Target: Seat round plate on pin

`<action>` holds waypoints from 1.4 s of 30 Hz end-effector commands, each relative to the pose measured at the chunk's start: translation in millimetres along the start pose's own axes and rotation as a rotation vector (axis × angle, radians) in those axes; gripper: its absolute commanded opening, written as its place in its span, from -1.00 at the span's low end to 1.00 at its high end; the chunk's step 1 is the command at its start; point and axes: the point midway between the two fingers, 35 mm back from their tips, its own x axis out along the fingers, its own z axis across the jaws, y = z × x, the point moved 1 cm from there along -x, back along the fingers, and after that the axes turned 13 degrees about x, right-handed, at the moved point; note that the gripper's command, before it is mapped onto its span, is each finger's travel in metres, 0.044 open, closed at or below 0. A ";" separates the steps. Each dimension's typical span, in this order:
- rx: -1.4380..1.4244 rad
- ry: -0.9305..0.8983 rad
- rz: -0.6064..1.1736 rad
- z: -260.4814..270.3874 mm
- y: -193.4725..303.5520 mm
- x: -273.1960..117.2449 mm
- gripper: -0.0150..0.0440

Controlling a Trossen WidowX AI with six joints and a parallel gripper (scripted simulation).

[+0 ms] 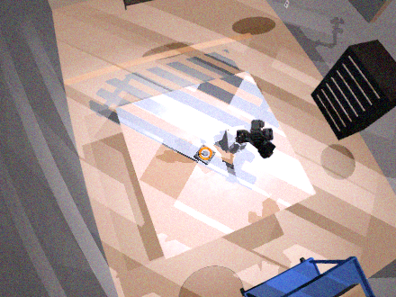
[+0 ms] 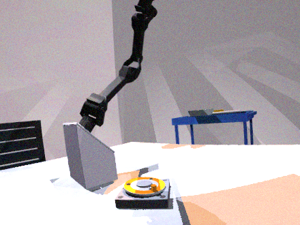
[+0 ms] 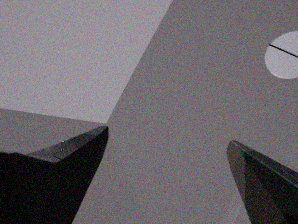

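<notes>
The round orange plate [image 2: 144, 186] sits on a small dark base [image 2: 143, 202] on the white table [image 2: 238, 163], with a grey post [image 2: 143, 183] poking up through its middle. The gripper [image 3: 167, 165] is wide open and holds nothing. Seen from the base, the gripper is up and off to the left, well apart from the plate.
</notes>
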 end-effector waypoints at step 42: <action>-0.736 1.745 0.847 -498.7 -157.1 -303.6 -0.49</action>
